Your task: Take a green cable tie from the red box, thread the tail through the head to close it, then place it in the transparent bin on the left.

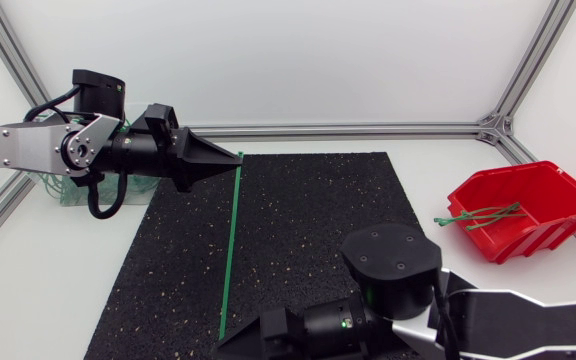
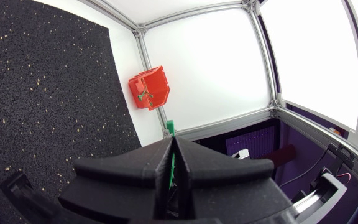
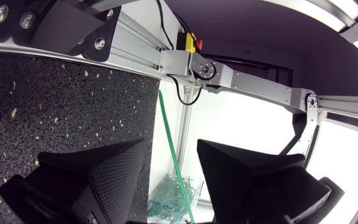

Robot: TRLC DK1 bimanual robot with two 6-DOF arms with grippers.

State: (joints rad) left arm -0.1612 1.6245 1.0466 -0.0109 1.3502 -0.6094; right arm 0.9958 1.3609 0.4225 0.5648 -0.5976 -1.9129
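Black mat (image 1: 308, 230): covers the middle of the table and serves as reference for all items below.

Left arm (image 1: 28, 145): enters over the mat's far left corner, wrist roughly level, pointing along the far edge. The left gripper (image 1: 230, 156) is clamped on one end of the green cable tie (image 1: 230, 250). The left wrist view shows both fingers pressed flat on the strip, with a short green stub (image 2: 170, 129) protruding past the tips.

Right arm (image 1: 528, 315): enters low across the mat's near right corner. The right gripper (image 1: 228, 344) sits at the near edge with fingers spread. The tie runs through the gap and no contact is visible on either side.

Red box (image 1: 528, 240): off the mat's right edge, with more green ties inside.

Transparent bin (image 1: 53, 198): off the mat's far left corner, behind the left arm, and already holding ties.

Cable tie: hangs straight in the air above the mat, unlooped.

Assessment: one end is pinned, apparently so that the free end is presented to the right gripper for threading. Closure is not done.
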